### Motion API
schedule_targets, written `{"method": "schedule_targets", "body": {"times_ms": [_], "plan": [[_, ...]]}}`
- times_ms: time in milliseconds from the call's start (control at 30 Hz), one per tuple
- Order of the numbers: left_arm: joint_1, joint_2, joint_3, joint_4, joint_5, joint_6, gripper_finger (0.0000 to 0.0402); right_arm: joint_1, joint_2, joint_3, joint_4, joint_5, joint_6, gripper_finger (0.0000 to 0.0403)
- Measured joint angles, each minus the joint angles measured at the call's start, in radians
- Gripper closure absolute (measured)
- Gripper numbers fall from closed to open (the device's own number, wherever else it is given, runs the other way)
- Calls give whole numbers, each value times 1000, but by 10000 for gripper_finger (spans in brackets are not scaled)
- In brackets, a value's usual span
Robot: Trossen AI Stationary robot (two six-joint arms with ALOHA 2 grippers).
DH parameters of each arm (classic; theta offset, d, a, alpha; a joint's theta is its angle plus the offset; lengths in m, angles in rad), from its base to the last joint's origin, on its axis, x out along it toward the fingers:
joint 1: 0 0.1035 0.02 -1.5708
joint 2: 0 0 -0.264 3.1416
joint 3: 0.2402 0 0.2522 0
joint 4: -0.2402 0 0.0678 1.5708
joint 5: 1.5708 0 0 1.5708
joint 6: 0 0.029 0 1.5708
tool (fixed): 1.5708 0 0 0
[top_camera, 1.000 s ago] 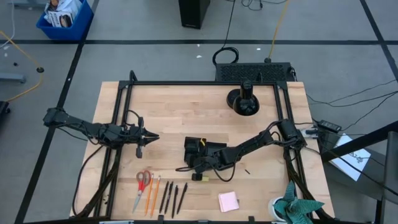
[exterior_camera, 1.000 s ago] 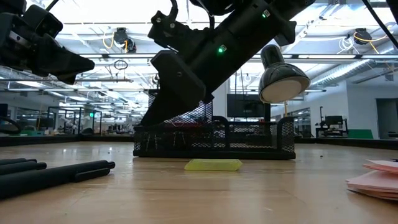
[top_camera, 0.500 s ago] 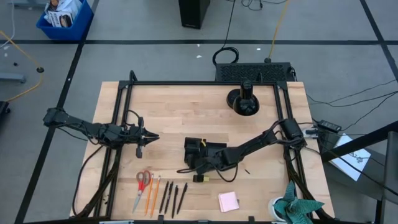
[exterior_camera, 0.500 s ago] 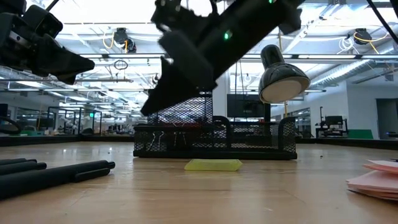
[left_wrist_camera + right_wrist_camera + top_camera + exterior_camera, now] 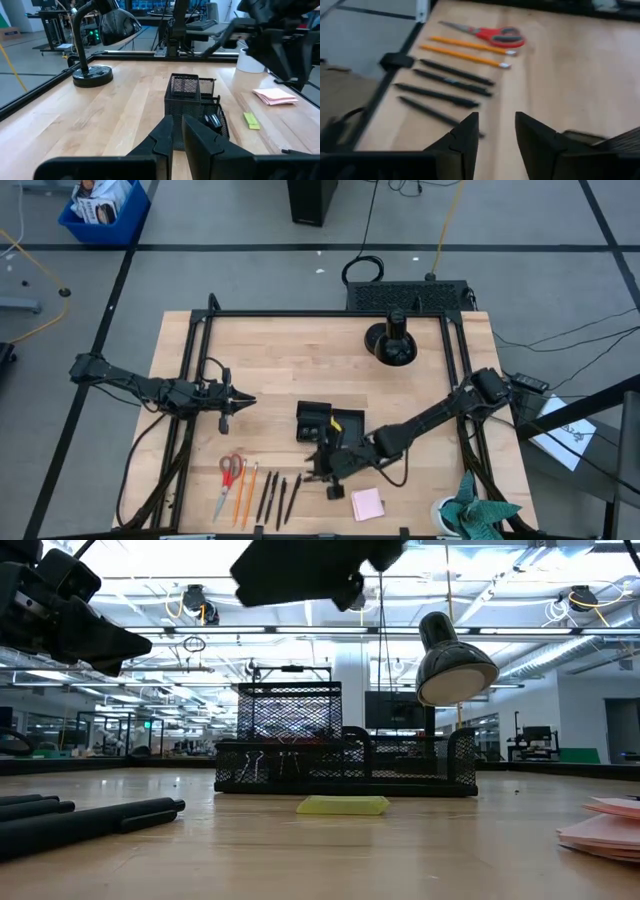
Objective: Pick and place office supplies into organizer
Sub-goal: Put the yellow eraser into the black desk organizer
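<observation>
**Right hand empty above the worktop, near the organizer**

High view: the organizer [image 5: 330, 422] stands about in the middle of the worktop [image 5: 280, 350]. The right hand [image 5: 328, 470] is just beside the organizer, on its near side, between it and the row of supplies at the front edge. In that row lie the red-handled scissors [image 5: 229, 471], two orange pencils [image 5: 245, 491] and the dark pens [image 5: 279, 497], all well apart from the organizer. The pink sticky-note pad [image 5: 367, 503] lies near the right hand, also in front of the organizer. The left hand [image 5: 238, 401] waits well to the left of the organizer. A round black stand [image 5: 391, 344] is behind the organizer.

Low view: the organizer [image 5: 345, 762] is a black mesh tray with a taller part on its left side. A small yellow piece [image 5: 343, 805] lies flat on the worktop just in front of it. The right arm is only a dark shape high above the organizer.

Left wrist view: the fingers [image 5: 162, 137] of the left hand are close together and hold nothing. The organizer [image 5: 192, 102] is ahead of them, and the yellow piece [image 5: 251, 120] lies beside it.

Right wrist view: the fingers [image 5: 465, 137] of the right hand stand apart with nothing between them. Beyond them are the pens [image 5: 447, 82], the pencils [image 5: 465, 50] and the scissors [image 5: 490, 34].
</observation>
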Motion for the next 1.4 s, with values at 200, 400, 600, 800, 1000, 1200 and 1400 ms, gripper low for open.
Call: {"method": "schedule_targets", "body": {"times_ms": [200,400,600,800,1000,1200,1400], "plan": [[0,0,0,0,0,-1,357,46,-1,0,-114,33,101,240],[0,0,0,0,0,1,357,72,-2,-58,-93,78,121,201],[0,0,0,-2,0,1,357,75,-1,-198,152,77,110,185],[0,0,0,-7,0,1,357,64,0,-244,213,113,185,165],[0,0,0,-10,0,1,357,90,0,-253,196,214,235,154],[0,0,0,-13,0,1,357,113,13,-253,177,257,263,161],[0,0,0,-13,0,-6,357,112,52,-253,172,265,259,173]]}}
